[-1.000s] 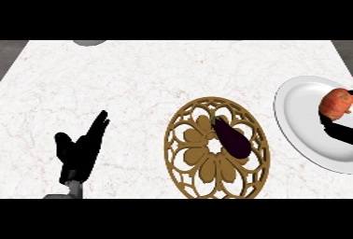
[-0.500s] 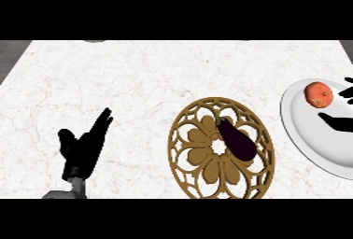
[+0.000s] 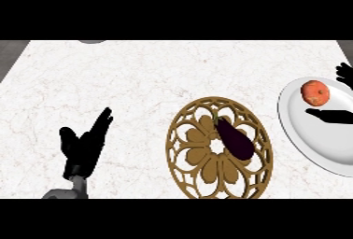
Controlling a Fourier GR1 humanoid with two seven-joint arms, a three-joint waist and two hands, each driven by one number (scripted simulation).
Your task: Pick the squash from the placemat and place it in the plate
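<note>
Your counter [image 3: 138, 79] carries a brown placemat [image 3: 186, 163] with a dark eggplant [image 3: 233, 138] lying on it, and a white plate [image 3: 303, 135] at the right on which the orange squash [image 3: 316, 92] already sits, so I judge the placing done and the only move left is to draw the right hand clear without nudging it. Your left hand [image 3: 84, 149] rests at lower left, fingers straight and holding nothing. Your right hand [image 3: 345, 72] shows at the right edge over the plate, apart from the squash, its fingers and thumb spread open.
</note>
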